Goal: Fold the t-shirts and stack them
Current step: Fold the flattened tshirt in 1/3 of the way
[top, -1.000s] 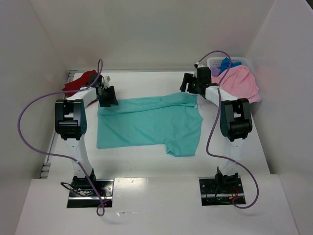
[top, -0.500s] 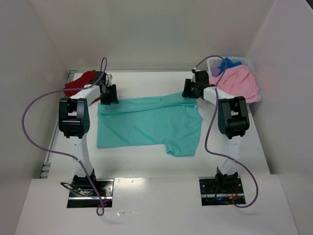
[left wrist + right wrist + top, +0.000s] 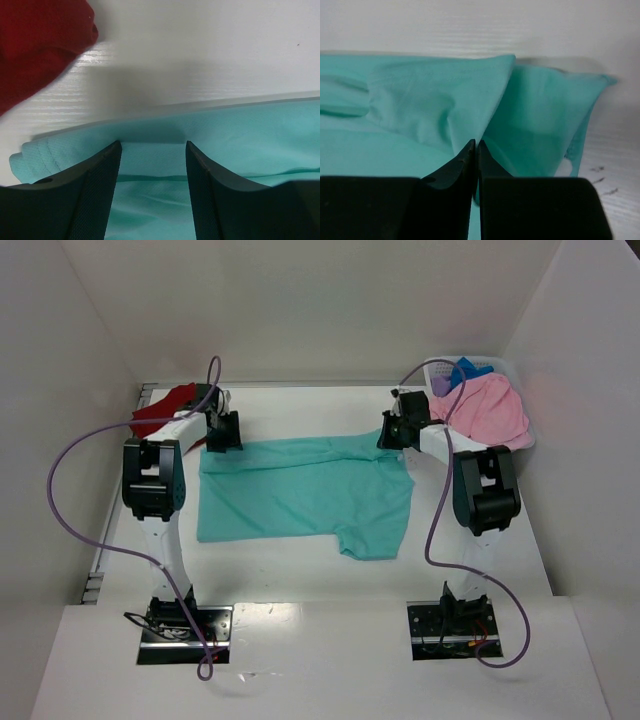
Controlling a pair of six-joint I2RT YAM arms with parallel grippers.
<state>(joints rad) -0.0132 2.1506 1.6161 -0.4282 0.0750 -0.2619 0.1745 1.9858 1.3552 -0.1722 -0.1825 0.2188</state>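
A teal t-shirt (image 3: 300,490) lies spread flat on the white table, one sleeve pointing toward the near side. My left gripper (image 3: 222,445) stands open over its far left edge, the fingers (image 3: 95,175) straddling the teal cloth (image 3: 240,135) without pinching it. My right gripper (image 3: 392,445) is at the shirt's far right corner and is shut on a raised fold of the teal t-shirt (image 3: 420,100), the jaw tips (image 3: 476,143) pressed together. A dark red t-shirt (image 3: 160,408) lies bunched at the far left, and it also shows in the left wrist view (image 3: 35,45).
A white perforated basket (image 3: 500,365) stands at the far right, holding a pink shirt (image 3: 485,410), a blue one (image 3: 465,370) and a purple one (image 3: 440,385). White walls close in the table on three sides. Purple cables loop from both arms.
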